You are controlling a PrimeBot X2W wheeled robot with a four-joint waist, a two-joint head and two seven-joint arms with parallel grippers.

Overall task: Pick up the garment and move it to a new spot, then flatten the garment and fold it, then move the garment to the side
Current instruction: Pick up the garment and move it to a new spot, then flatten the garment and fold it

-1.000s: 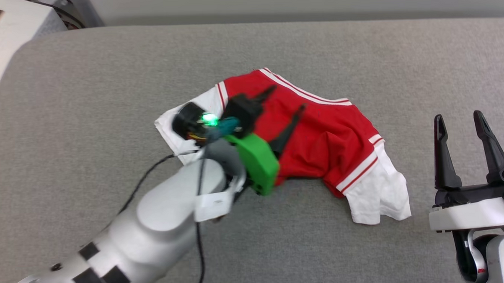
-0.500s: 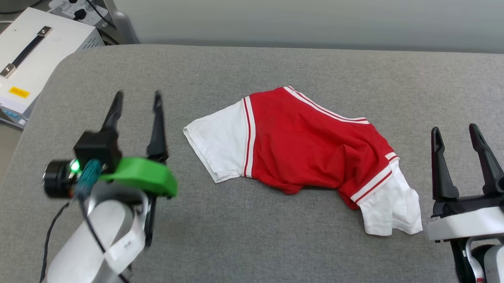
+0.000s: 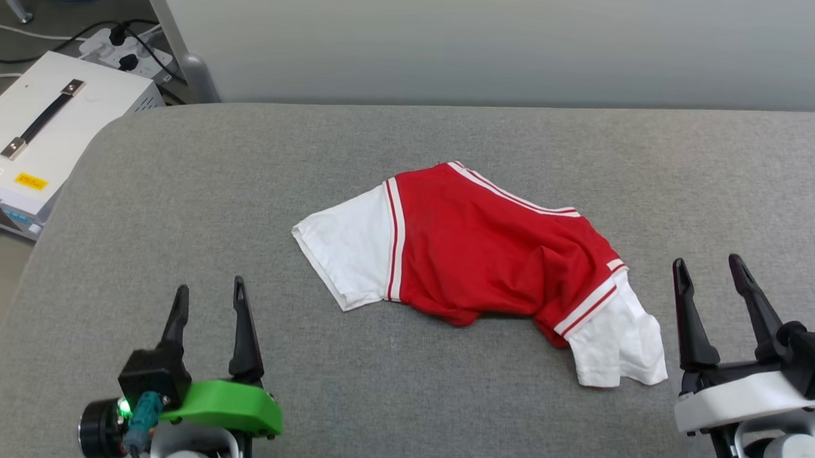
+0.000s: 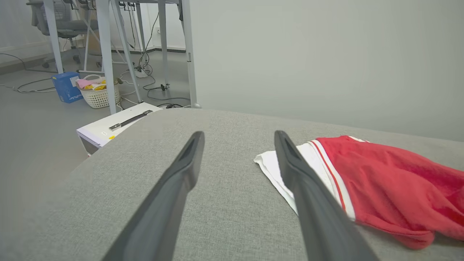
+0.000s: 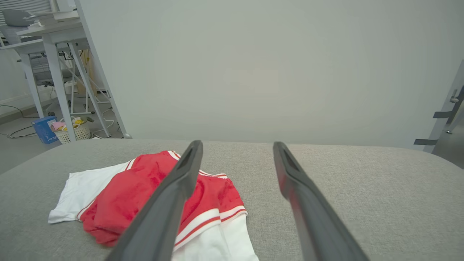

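1. We see the red jersey T-shirt rumpled mid-way across the grey padded table.
2. Our left gripper sits at the front edge, jaws apart, empty.
3. Our right gripper sits front-right, jaws apart, empty.

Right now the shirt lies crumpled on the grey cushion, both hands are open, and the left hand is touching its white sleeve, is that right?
No. The left hand is not touching the white sleeve: bare grey cushion lies between them, as the head view shows. The shirt does lie crumpled, and the right hand is open like the left.
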